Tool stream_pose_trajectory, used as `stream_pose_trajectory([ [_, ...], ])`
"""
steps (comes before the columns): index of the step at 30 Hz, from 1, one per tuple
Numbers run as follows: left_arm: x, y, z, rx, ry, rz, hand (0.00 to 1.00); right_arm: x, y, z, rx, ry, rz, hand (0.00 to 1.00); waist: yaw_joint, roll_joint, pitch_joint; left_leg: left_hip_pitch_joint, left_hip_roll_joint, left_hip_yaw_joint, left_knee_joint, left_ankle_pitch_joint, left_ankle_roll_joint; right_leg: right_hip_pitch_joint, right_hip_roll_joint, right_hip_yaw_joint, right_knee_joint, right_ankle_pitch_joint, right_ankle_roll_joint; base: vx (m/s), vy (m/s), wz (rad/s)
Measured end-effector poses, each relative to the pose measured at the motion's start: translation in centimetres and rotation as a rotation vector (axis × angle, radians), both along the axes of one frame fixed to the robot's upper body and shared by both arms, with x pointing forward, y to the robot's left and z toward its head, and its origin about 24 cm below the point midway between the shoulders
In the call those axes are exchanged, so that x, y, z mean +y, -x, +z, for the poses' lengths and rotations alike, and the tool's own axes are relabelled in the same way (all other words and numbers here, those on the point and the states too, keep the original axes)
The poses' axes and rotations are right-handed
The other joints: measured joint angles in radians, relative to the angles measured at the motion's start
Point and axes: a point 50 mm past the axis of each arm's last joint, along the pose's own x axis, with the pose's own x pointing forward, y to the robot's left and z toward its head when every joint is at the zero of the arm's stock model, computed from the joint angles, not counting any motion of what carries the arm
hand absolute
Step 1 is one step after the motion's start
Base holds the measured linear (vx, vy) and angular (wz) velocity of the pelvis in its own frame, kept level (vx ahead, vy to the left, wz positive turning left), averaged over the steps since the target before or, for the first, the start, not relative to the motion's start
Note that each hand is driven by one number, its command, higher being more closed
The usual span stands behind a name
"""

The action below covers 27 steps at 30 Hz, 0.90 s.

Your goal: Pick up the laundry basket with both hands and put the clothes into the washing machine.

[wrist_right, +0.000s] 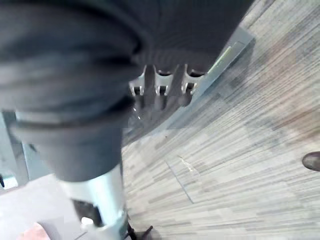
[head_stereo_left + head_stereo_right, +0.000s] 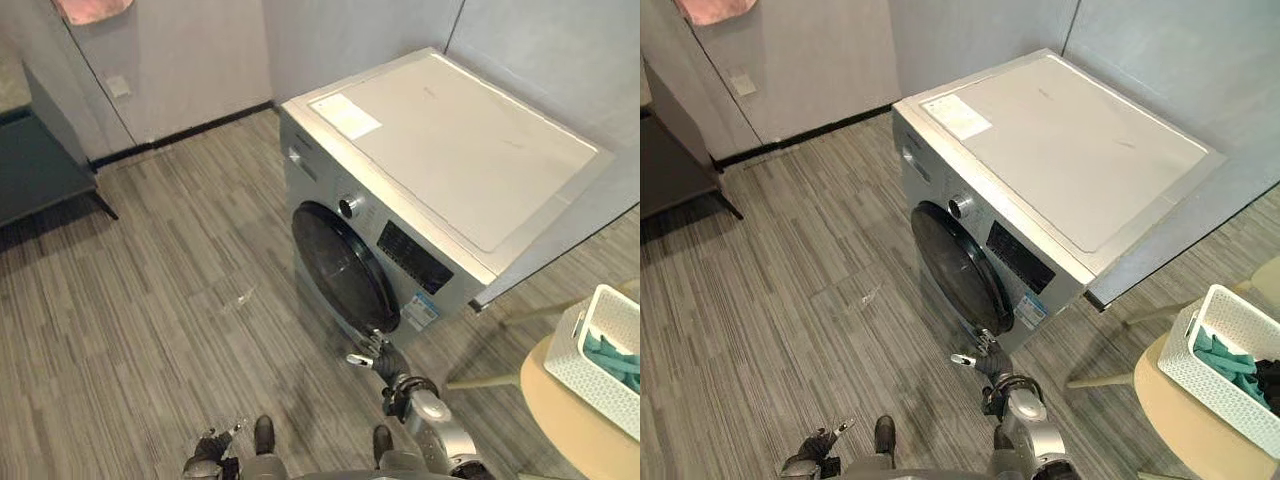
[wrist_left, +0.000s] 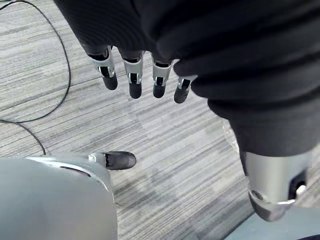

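Observation:
The silver washing machine (image 2: 450, 150) stands against the wall with its dark round door (image 2: 340, 265) closed. My right hand (image 2: 375, 355) reaches up to the lower edge of that door, fingers (image 1: 160, 92) stretched toward the machine's front and holding nothing. Low at my side, my left hand (image 2: 215, 442) hangs over the floor with relaxed, straight fingers (image 3: 132, 77). The white lattice laundry basket (image 2: 1200, 360) sits on a round tan table (image 2: 570, 430) at the far right. Teal clothes (image 2: 1220, 358) and a dark garment (image 2: 1270, 385) lie inside it. Both hands are well away from it.
A grey wall runs behind the machine. A dark low bench (image 2: 40, 170) stands at the far left. Pink cloth (image 2: 95, 8) hangs on the back wall. Striped grey floor (image 2: 180, 300) spreads out left of the machine.

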Motion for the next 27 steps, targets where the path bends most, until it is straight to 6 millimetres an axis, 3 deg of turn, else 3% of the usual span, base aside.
stream_pose_trajectory([
  [5, 0.0, -0.7, 0.2, -0.015, -0.007, 0.003, 0.00, 0.2, -3.3, 3.1, -0.132, 0.007, -0.015, 0.00, 0.023, 0.008, 0.023, -0.012, -0.002, -0.011, 0.000, 0.007, 0.002, -0.001, -0.001, -0.004, -0.015, 0.005, 0.000, 0.03, -0.006, 0.05],
  [8, -0.5, -1.6, 0.4, -0.043, -0.011, -0.011, 0.00, -1.3, -5.4, 6.7, -0.295, 0.008, -0.124, 0.00, 0.023, 0.025, 0.042, -0.024, -0.002, -0.029, 0.000, 0.007, 0.002, 0.000, -0.001, -0.019, -0.020, 0.005, 0.000, 0.02, -0.013, 0.10],
  [11, -1.0, -2.4, 0.6, -0.064, -0.003, -0.030, 0.00, -2.2, -5.8, 8.8, -0.369, -0.051, -0.192, 0.00, 0.021, 0.031, 0.063, -0.026, -0.002, -0.031, 0.001, 0.007, 0.002, 0.000, -0.001, -0.025, -0.020, 0.005, 0.000, 0.00, -0.004, 0.03],
  [15, -1.5, -3.0, 0.7, -0.076, -0.003, -0.069, 0.00, -2.5, -4.4, 11.6, -0.502, -0.135, -0.202, 0.00, 0.004, 0.032, 0.066, -0.032, -0.002, -0.022, 0.001, 0.007, 0.002, -0.019, -0.001, -0.005, -0.011, 0.005, 0.000, 0.00, -0.001, -0.06],
  [20, -1.8, -3.1, 0.7, -0.072, -0.009, -0.103, 0.00, -2.9, -2.3, 12.8, -0.574, -0.175, -0.210, 0.00, -0.008, 0.032, 0.068, -0.032, 0.001, 0.023, 0.001, 0.006, 0.001, -0.056, 0.003, 0.036, 0.002, 0.005, 0.000, -0.04, -0.003, -0.27],
  [25, -1.8, -2.9, 0.6, -0.061, -0.016, -0.119, 0.00, -5.1, 1.4, 10.4, -0.486, -0.166, -0.283, 0.00, -0.061, 0.028, 0.070, -0.040, 0.003, 0.050, 0.000, 0.006, 0.001, -0.085, 0.005, 0.066, 0.009, 0.010, 0.001, -0.03, -0.016, -0.15],
  [27, -1.9, -3.2, 0.7, -0.067, -0.017, -0.128, 0.00, -5.6, 1.9, 9.3, -0.440, -0.148, -0.306, 0.00, -0.067, 0.029, 0.072, -0.045, 0.003, 0.060, 0.000, 0.006, 0.001, -0.097, 0.006, 0.078, 0.008, 0.015, 0.003, -0.02, -0.015, -0.17],
])
